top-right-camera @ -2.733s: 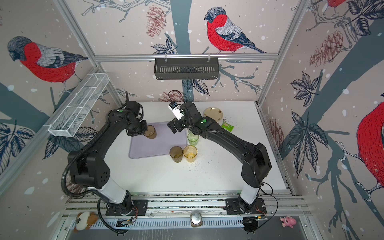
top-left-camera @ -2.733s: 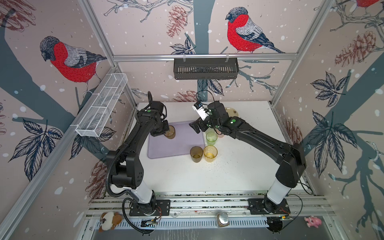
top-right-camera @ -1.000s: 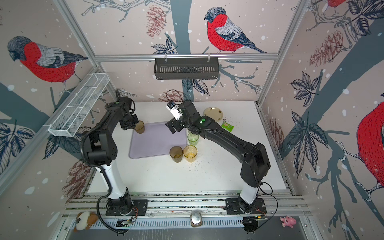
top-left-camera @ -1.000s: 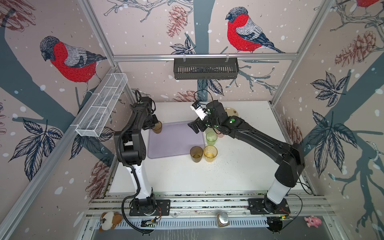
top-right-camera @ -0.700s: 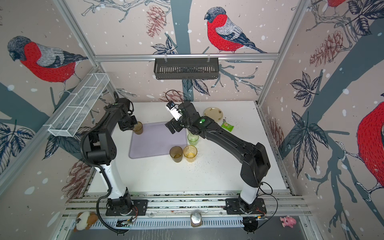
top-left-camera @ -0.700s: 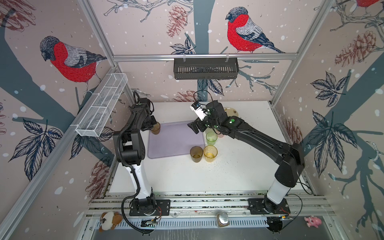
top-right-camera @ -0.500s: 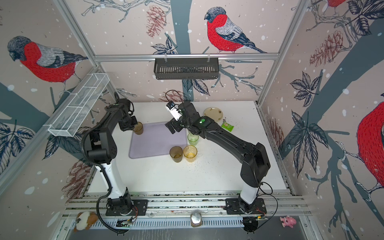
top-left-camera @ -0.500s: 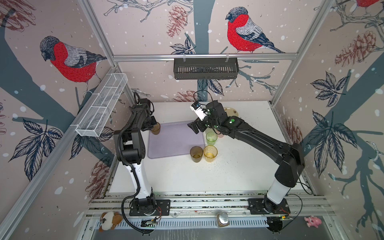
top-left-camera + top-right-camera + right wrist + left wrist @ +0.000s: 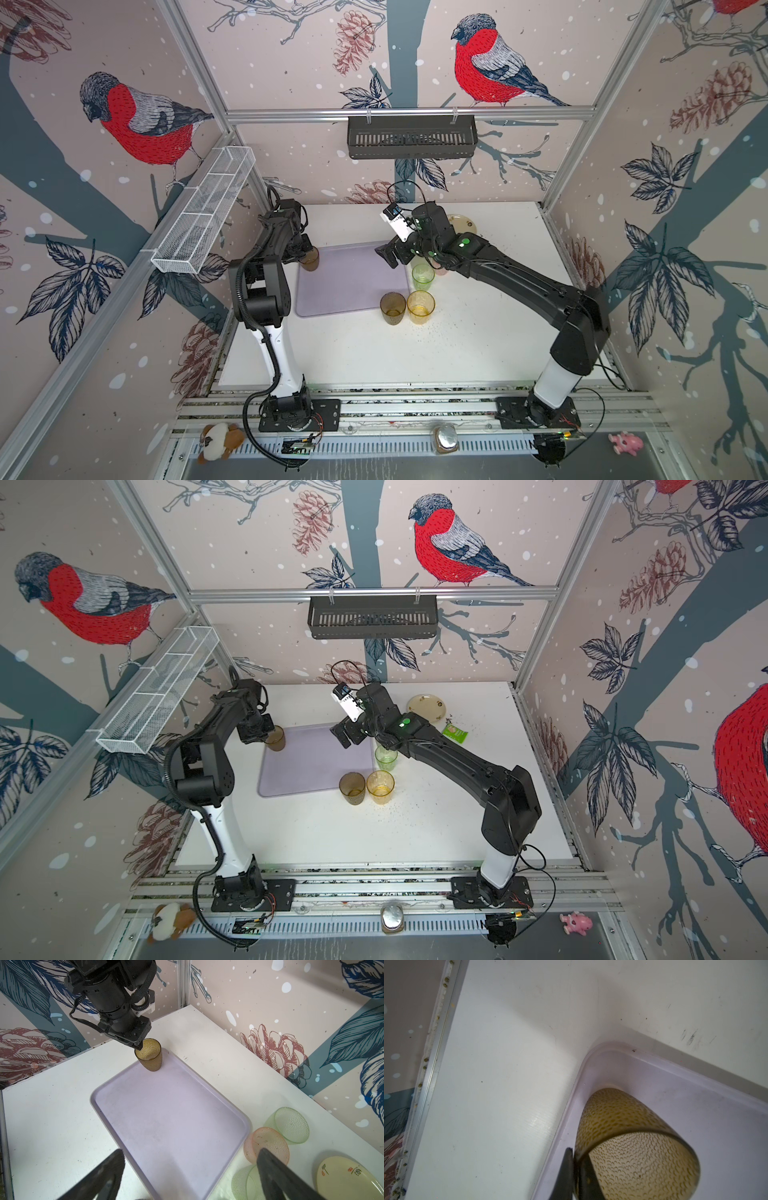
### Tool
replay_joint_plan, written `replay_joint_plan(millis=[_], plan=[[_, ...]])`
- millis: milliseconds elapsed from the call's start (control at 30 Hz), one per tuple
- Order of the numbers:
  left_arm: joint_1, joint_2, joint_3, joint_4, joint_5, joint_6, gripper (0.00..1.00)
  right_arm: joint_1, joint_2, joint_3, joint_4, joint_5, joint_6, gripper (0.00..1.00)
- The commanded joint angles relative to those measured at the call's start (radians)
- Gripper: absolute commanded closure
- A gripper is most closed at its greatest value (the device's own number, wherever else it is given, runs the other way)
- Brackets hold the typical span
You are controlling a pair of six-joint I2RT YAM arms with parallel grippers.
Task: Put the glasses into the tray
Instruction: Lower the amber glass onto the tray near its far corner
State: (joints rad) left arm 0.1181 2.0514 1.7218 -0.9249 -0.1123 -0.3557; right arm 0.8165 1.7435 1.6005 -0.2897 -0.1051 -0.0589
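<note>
The pale lilac tray (image 9: 353, 282) (image 9: 311, 762) lies left of the table's middle. My left gripper (image 9: 305, 253) (image 9: 576, 1157) is shut on the rim of a brown glass (image 9: 310, 259) (image 9: 150, 1056), one finger inside it and one outside. That glass's base is down in the tray's far left corner. My right gripper (image 9: 386, 255) (image 9: 191, 1154) hangs open and empty above the tray's far right part. A green glass (image 9: 423, 277), a brown glass (image 9: 392, 307) and an amber glass (image 9: 420, 306) stand just off the tray's right edge. A pink glass (image 9: 268, 1145) and a pale glass (image 9: 291, 1124) show beside it.
A cream plate (image 9: 426, 708) and a green packet (image 9: 454, 732) lie at the back right. A black slotted basket (image 9: 411, 137) hangs on the back wall and a white wire basket (image 9: 203, 216) on the left rail. Crumbs dot the table near the amber glass.
My left gripper carried the brown glass from the tray's left side back into its far left corner, then held nearly still over the last second. My right arm barely moved.
</note>
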Motion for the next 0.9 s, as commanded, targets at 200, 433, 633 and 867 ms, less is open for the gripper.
replay_joint_plan(millis=[200, 433, 633, 867], plan=[[0.007, 0.001, -0.013, -0.007, -0.022, 0.018, 1.0, 0.002, -0.006, -0.004, 0.018, 0.002, -0.007, 0.0], [0.007, 0.001, -0.022, -0.003, -0.008, 0.021, 0.99, 0.003, -0.004, -0.004, 0.023, 0.006, -0.007, 0.0], [0.01, 0.002, -0.022, -0.002, 0.002, 0.022, 0.93, 0.002, -0.004, -0.002, 0.023, 0.008, -0.007, 0.0], [0.015, 0.0, -0.011, 0.0, 0.009, 0.024, 0.9, 0.002, -0.003, -0.001, 0.024, 0.012, -0.009, 0.0]])
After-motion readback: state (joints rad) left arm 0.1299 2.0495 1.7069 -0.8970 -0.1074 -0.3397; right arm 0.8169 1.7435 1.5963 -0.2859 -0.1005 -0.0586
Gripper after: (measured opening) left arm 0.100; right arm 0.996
